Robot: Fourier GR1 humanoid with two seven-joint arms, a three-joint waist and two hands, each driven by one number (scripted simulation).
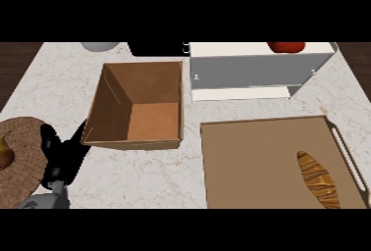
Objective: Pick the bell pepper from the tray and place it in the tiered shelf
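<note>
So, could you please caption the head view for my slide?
Pepper on shelf, bread on tray, left robot hand resting open.

The bell pepper (pixel 287 46) is red, the tiered shelf (pixel 253 73) white, the tray (pixel 253 162) tan, the counter (pixel 145 171) pale and veined.

Kitchen, marble counter (pixel 65 83), croissant (pixel 317 179) on tray (pixel 246 162)

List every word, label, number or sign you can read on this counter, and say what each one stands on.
None can be read.
Cardboard box: plain brown walls, no print.
White shelf and the red pepper at its top: no label.
Tray and the bread on it: no marks.
Black thing at the far edge: small pale marks on its right side, too small to read.
</note>
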